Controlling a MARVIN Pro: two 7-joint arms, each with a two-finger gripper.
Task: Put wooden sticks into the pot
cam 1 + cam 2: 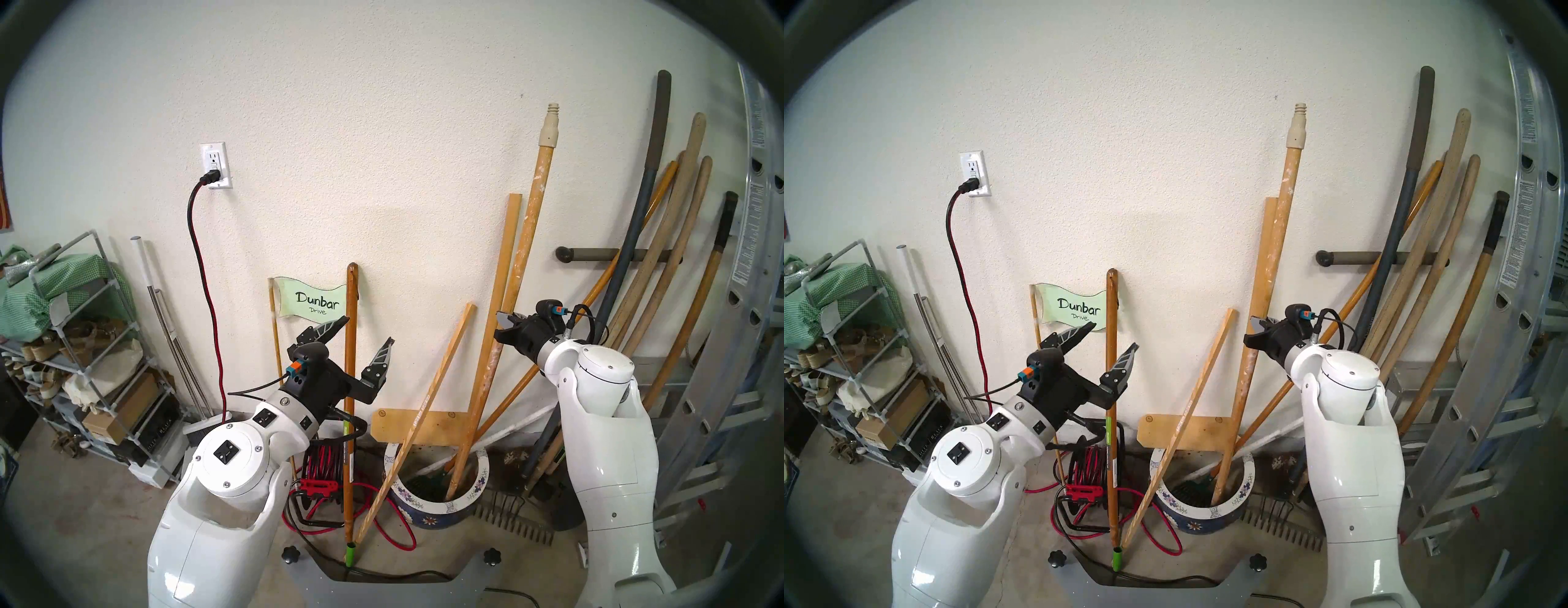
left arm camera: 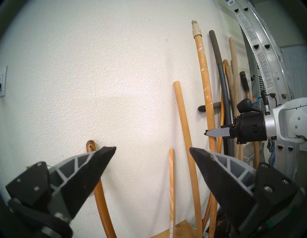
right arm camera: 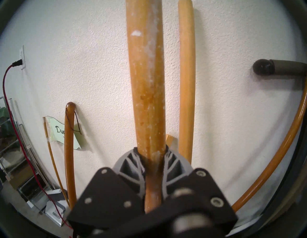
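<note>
Clamping our right gripper (image 3: 150,159) around the paint-speckled pole (image 1: 524,237), we hold it with both fingers pressed on its sides. The pole's lower end stands inside the blue flowered pot (image 1: 441,507) on the floor, and its cream threaded tip is clear of the wall. A flat slat (image 1: 502,271) stands just behind the pole, also going down toward the pot. A thin square stick (image 1: 418,424) leans across the pot's white rim, its foot on the floor outside. Our left gripper (image 1: 360,344) hangs empty with fingers spread wide, near a brown handle (image 1: 350,339).
</note>
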